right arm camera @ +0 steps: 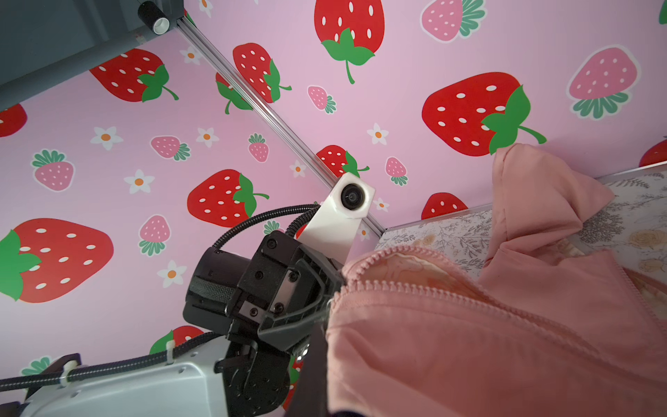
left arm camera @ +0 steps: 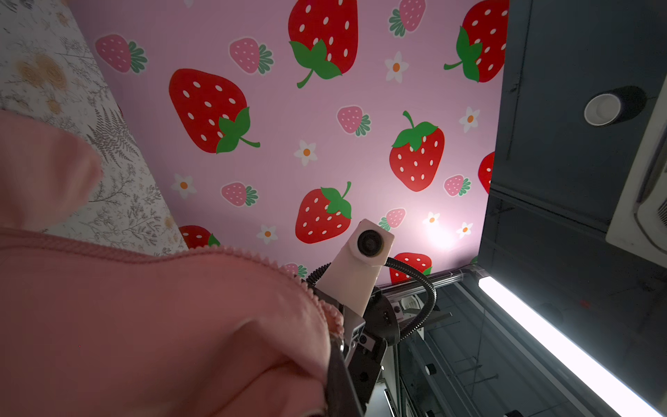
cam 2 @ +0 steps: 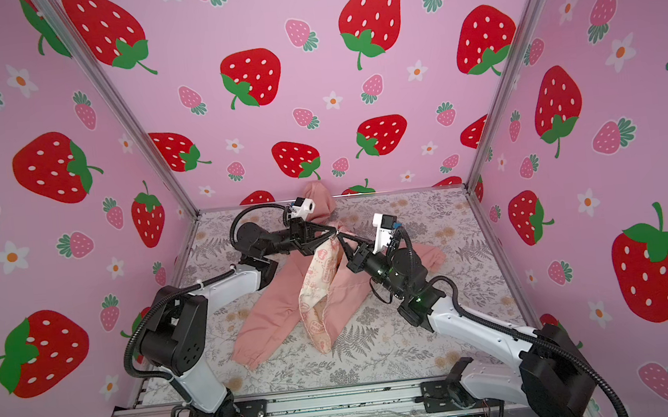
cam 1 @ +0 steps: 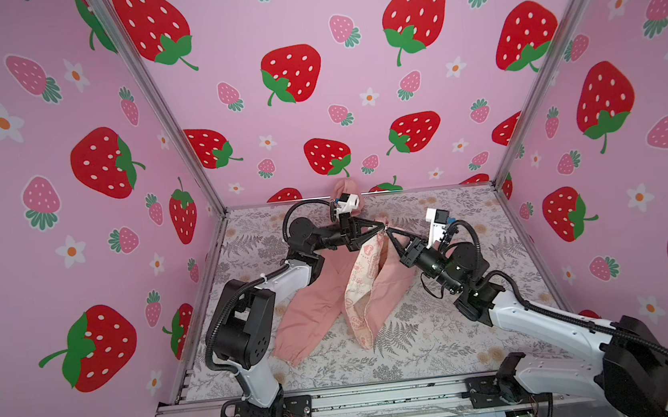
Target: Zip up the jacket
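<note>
Both arms meet mid-table: the left gripper [cam 1: 383, 225] and right gripper [cam 1: 390, 233] are pinched tight on the jacket [cam 1: 316, 299], tip to tip, pulling its front edge up into a peak. Soft salmon fabric drapes down onto the fern-print tablecloth [cam 1: 440, 333], with the cream printed lining [cam 1: 365, 273] folded outward and a gathered cuff [cam 1: 289, 351] lying flat. Chunky pink zipper teeth [right arm camera: 433, 289] curve along the raised edge, unzipped.

Lab booth: strawberry-print walls [cam 1: 305, 12], aluminium frame [cam 1: 168, 121].
</note>
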`<action>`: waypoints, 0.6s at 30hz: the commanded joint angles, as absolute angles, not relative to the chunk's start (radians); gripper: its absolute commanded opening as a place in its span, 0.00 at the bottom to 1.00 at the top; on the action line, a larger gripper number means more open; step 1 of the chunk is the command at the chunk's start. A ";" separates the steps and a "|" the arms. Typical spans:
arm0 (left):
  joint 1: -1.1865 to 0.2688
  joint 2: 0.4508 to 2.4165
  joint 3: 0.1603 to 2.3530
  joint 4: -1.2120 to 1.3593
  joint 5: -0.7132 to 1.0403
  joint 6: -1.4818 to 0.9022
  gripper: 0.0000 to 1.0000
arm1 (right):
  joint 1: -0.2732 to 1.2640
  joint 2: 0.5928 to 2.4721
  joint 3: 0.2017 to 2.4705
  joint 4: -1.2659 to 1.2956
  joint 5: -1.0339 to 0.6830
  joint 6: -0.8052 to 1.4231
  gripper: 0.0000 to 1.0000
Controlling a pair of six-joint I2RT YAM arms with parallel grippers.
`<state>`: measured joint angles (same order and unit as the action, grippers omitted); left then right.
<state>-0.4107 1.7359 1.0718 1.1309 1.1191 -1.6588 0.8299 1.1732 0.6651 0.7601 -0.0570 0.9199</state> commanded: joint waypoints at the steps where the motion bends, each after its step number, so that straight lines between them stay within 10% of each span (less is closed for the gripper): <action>1: -0.368 1.655 1.104 0.877 0.856 -1.440 0.00 | 0.890 1.179 0.656 0.671 -0.221 0.921 0.00; 18: -0.382 1.567 1.092 0.646 0.820 -1.229 0.00 | 0.921 1.219 0.650 0.662 -0.186 0.917 0.00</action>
